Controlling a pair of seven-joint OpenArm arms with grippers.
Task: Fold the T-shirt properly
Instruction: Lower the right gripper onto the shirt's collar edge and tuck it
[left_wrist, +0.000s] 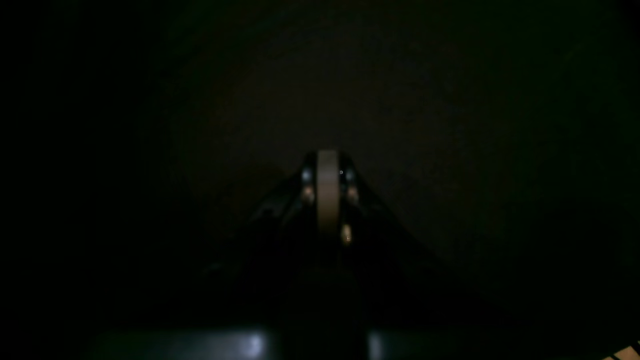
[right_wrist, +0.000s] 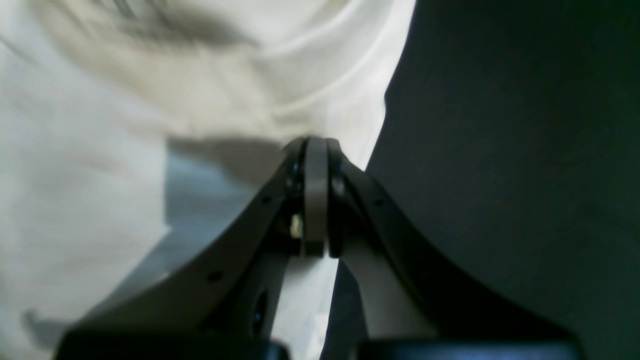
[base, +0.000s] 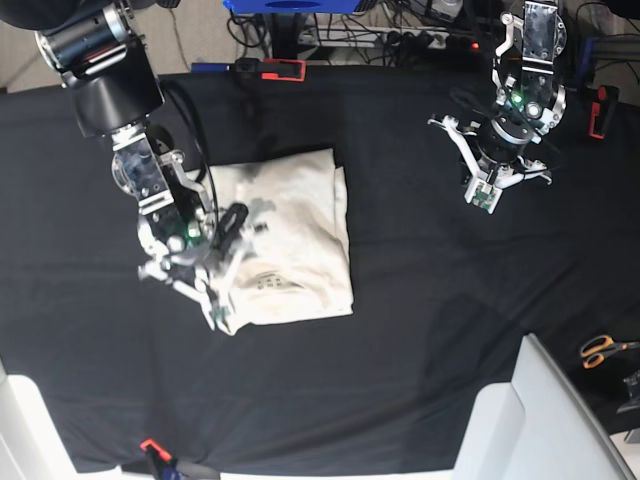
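Two grippers closed | right gripper (right_wrist: 316, 142) over folded T-shirt (base: 290, 240) | left gripper (base: 487, 197) empty

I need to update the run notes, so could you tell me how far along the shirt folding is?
Largely done: the T-shirt lies as a compact folded rectangle on the black tablecloth. In hand: the shut right gripper sits at its near-left corner. The left gripper hangs shut, away from it. Left: perhaps tidying that rumpled edge.
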